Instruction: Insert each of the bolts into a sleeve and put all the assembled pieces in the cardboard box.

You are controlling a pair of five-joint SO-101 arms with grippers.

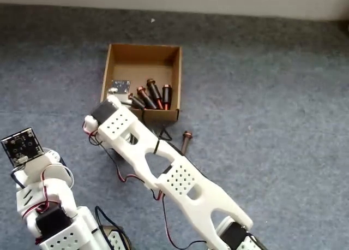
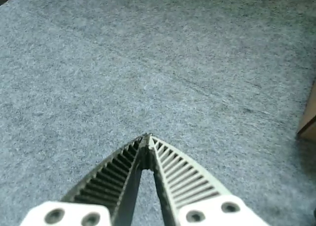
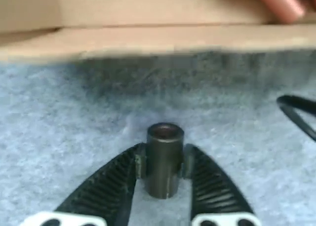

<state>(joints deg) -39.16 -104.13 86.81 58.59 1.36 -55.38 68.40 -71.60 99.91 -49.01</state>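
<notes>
Hidden: in the high view the right arm (image 1: 163, 162), a white perforated shell, covers its own claw at the near wall of the cardboard box (image 1: 143, 64). In the right wrist view the box wall is blurred.

Seen from the wrist, the right gripper (image 3: 165, 156) has ribbed black fingers clamped on a sleeve (image 3: 164, 169). This is a dark, smooth cylinder with its hollow end showing, held over grey short-pile carpet (image 1: 262, 97) just short of the box.

In the box lie assembled pieces (image 1: 150, 94), dark with copper-red ends; the count is unclear. One bolt (image 1: 186, 142) lies on the carpet near the box corner.

The left gripper (image 2: 147, 138) has its tips meeting, with nothing between them.
</notes>
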